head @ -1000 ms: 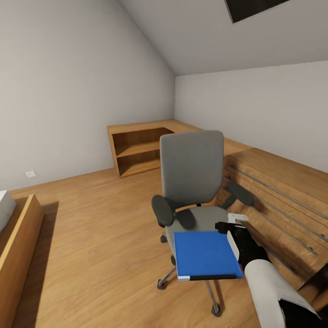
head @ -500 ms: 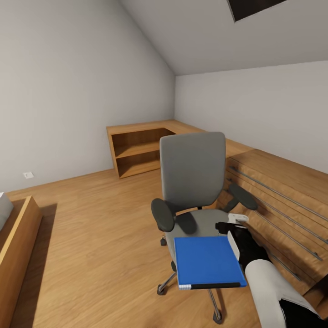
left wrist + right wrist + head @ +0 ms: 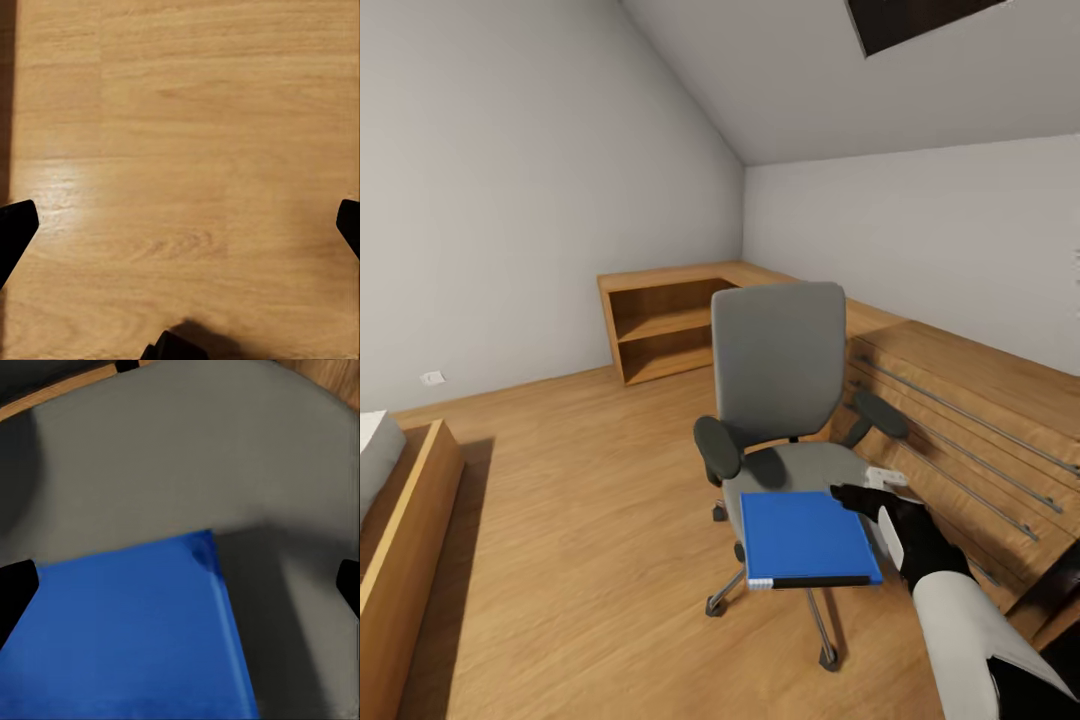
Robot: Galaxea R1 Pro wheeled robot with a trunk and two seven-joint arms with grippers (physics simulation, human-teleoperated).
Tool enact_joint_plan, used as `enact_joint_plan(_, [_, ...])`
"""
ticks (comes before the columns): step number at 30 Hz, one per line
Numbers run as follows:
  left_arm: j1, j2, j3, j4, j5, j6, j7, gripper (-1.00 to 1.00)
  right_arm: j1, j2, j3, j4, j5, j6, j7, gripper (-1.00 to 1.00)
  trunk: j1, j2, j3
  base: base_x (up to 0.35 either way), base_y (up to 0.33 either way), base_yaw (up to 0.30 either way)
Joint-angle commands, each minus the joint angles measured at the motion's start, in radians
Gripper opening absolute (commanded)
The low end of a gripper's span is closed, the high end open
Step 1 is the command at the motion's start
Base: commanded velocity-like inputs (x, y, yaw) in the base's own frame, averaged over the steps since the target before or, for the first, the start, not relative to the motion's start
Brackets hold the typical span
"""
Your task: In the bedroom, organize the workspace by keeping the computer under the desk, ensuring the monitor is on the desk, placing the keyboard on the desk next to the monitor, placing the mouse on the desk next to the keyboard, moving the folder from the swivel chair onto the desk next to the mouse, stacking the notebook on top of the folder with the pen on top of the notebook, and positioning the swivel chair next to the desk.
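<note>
My right gripper (image 3: 857,494) sits at the far right corner of the folder (image 3: 805,538), which lies on the swivel chair (image 3: 785,400) seat.

folder (image 3: 127,630): cut by frame edge | swivel chair (image 3: 187,457): blurred

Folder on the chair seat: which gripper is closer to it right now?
Right. The right gripper sits just off the far right corner of the folder, jaws open, above the chair seat. The left gripper faces only bare wood floor, away from the folder.
</note>
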Motion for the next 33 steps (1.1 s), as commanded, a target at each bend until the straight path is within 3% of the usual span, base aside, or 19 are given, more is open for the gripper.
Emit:
enact_joint_plan(1, [0.0,0.0,0.001,0.0,0.01,-0.003,0.001,1.0,-0.001,-0.002,-0.018,-0.003,0.01,0.003,0.026,1.0,-0.001,0.0,-0.001,-0.313,0.015,0.0])
enact_joint_plan(3, [0.0,0.0,0.0,0.0,0.01,-0.003,0.001,1.0,-0.001,-0.007,-0.044,-0.008,0.009,0.001,0.043,1.0,-0.001,0.0,-0.001,-0.294,0.062,0.0])
enact_joint_plan(8, [0.0,-0.002,0.0,0.0,0.01,-0.003,0.0,1.0,-0.001,-0.009,-0.174,-0.015,0.008,0.0,0.059,1.0,-0.001,0.0,-0.001,-0.16,0.074,0.0])
enact_joint_plan(10, [0.0,-0.002,0.0,0.0,0.01,-0.003,0.0,1.0,-0.001,-0.007,-0.206,-0.015,0.007,0.0,0.06,1.0,-0.001,0.0,0.0,-0.043,0.021,-0.021])
enact_joint_plan(15, [0.0,-0.003,0.0,0.0,0.01,-0.003,0.0,1.0,0.001,0.004,-0.235,-0.013,0.003,0.0,0.062,1.0,-0.001,0.0,0.003,-0.015,0.008,-0.115])
enact_joint_plan(24, [0.0,-0.003,0.003,0.005,0.01,-0.004,0.0,1.0,0.004,0.013,-0.241,-0.013,-0.035,0.005,0.067,1.0,-0.001,0.0,0.004,-0.001,0.001,-0.035])
enact_joint_plan(25, [0.0,-0.005,0.003,0.005,0.011,-0.012,-0.001,1.0,0.009,0.011,-0.241,-0.013,-0.035,0.005,0.098,1.0,-0.001,0.0,0.004,0.0,0.0,-0.006])
enact_joint_plan(33, [0.0,-0.005,0.001,0.008,0.01,-0.079,-0.001,1.0,0.013,0.012,-0.242,-0.012,-0.035,-0.003,0.114,1.0,-0.001,0.0,0.005,-0.065,0.08,-0.177])
